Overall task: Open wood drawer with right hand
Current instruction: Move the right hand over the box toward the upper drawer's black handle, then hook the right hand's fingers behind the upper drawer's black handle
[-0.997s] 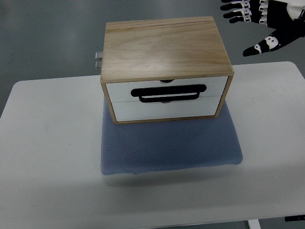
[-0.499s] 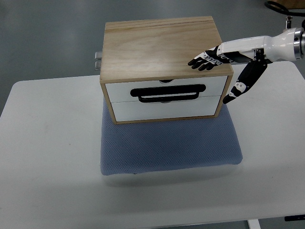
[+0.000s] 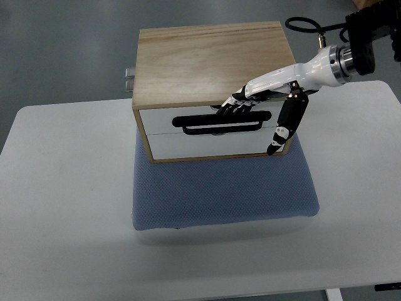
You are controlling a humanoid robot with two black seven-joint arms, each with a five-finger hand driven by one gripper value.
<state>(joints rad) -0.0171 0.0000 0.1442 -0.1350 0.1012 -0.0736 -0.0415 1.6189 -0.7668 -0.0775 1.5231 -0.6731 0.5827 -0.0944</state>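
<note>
No words, numbers or signs can be read anywhere — not on the wood box (image 3: 216, 66), not on its white drawers (image 3: 216, 128), not on the blue mat (image 3: 222, 191).

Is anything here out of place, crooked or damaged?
Nothing stands out. The wooden drawer box sits squarely on the blue mat, both drawers shut. The right hand reaches over the black handle.

White table (image 3: 62, 207) with blue mat (image 3: 219, 194), grey floor (image 3: 62, 50).
</note>
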